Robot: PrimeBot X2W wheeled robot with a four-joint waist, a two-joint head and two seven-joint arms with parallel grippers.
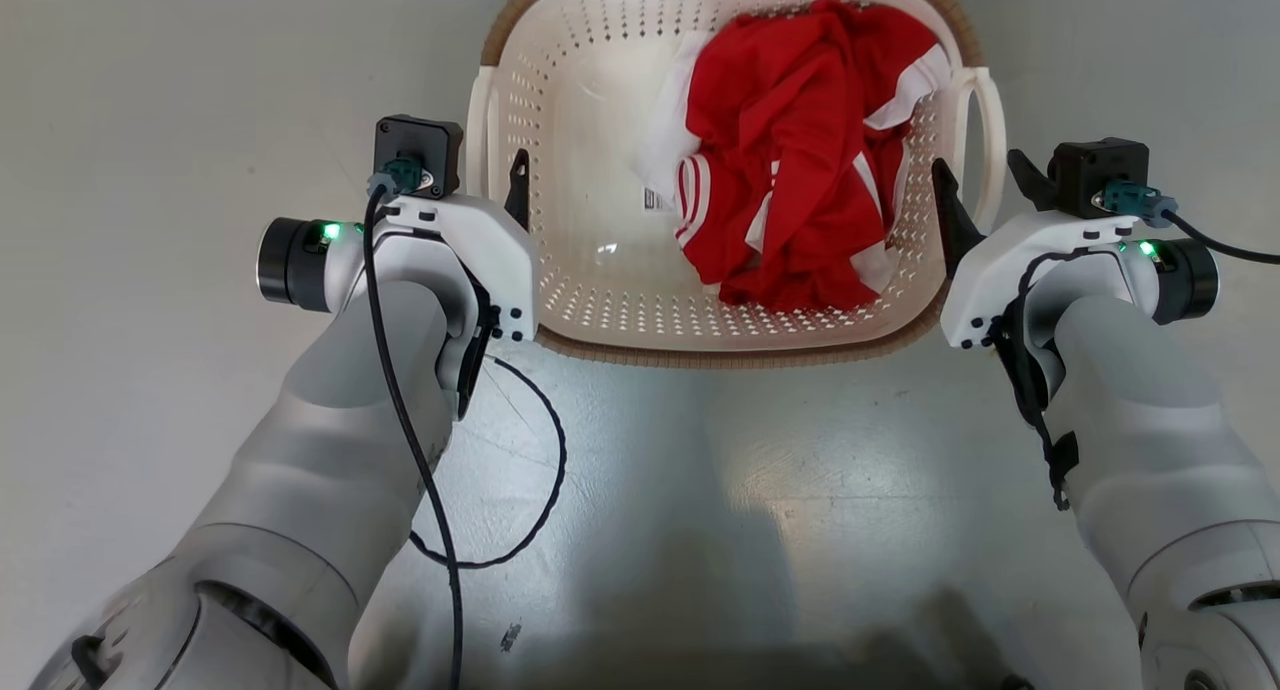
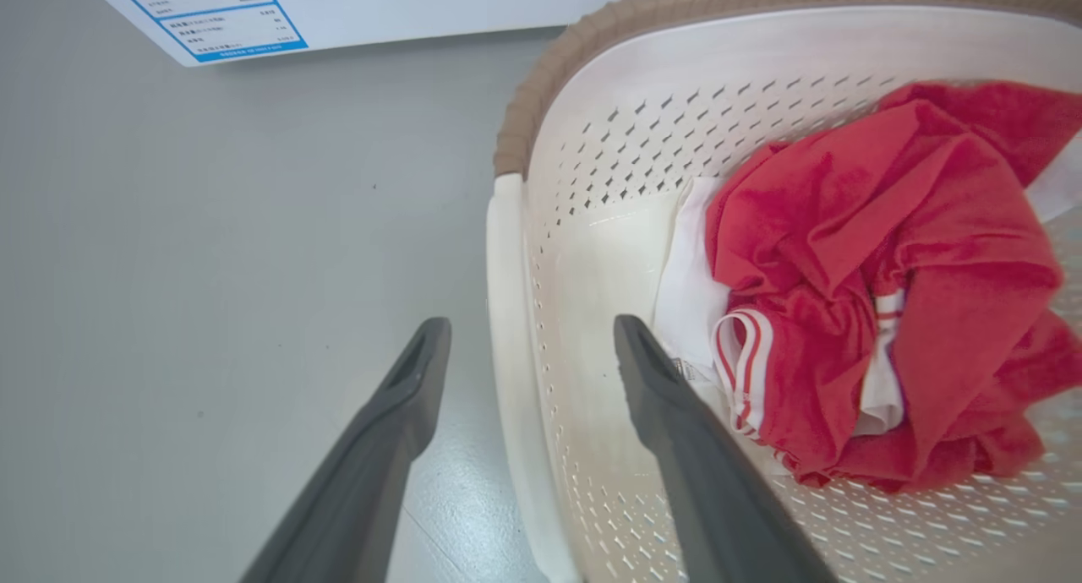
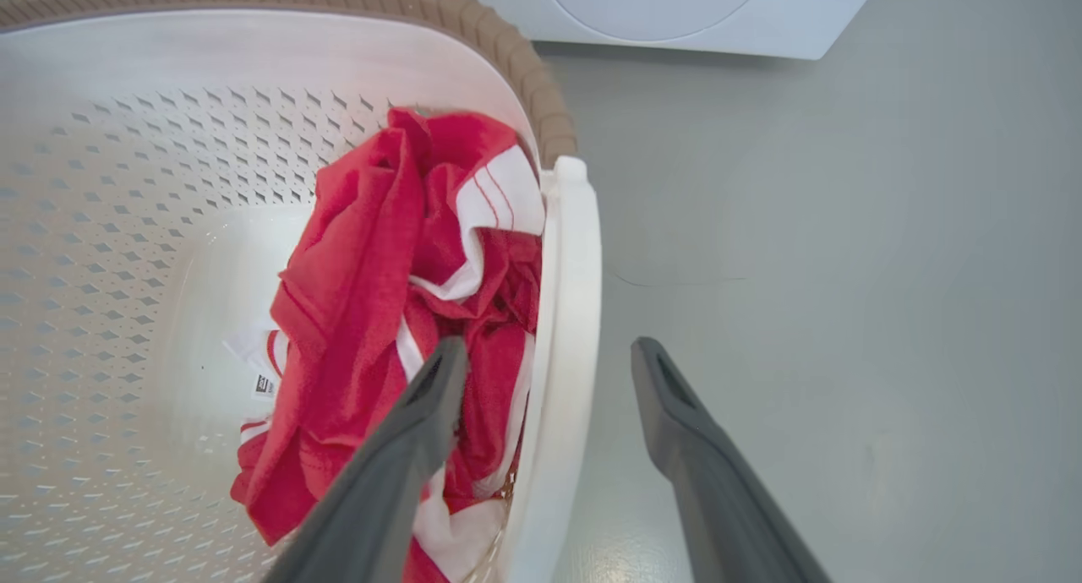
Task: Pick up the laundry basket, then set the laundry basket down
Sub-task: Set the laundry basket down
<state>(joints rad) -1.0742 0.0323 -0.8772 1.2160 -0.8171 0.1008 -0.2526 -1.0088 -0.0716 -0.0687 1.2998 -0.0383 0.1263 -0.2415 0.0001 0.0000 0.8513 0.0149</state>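
While the laundry basket (image 1: 580,120) sits flat on the grey floor (image 1: 700,490) directly ahead of the robot, its left end effector (image 1: 495,170) and right end effector (image 1: 980,167) flank the basket's two short sides. Each has its dark fingers spread wide and nothing in its hold.

From the left wrist, the white left handle (image 2: 507,355) runs up between the two fingers, one outside over the floor and the other inside the basket wall. Neither appears to touch it. The right wrist view shows the same arrangement at the right handle (image 3: 571,313), where the inner finger hangs over the laundry.

Both grips are lined up but not made, so the basket is judged to be either awaiting its lift or already put down; the pictures cannot settle which. If the lift lies ahead, both pairs of fingers would need to close on the handles together and rise evenly to keep the load level. If the job is done, the arms need only draw clear without snagging the handles.

Inside the basket, a crumpled red sports garment with white stripes (image 1: 790,170) is heaped toward the robot's right, over a piece of white fabric (image 2: 689,296), leaving the smooth bottom on the left bare. A brown woven-look rim (image 1: 720,352) edges the basket, and a white washing machine (image 3: 676,8) stands beyond it.
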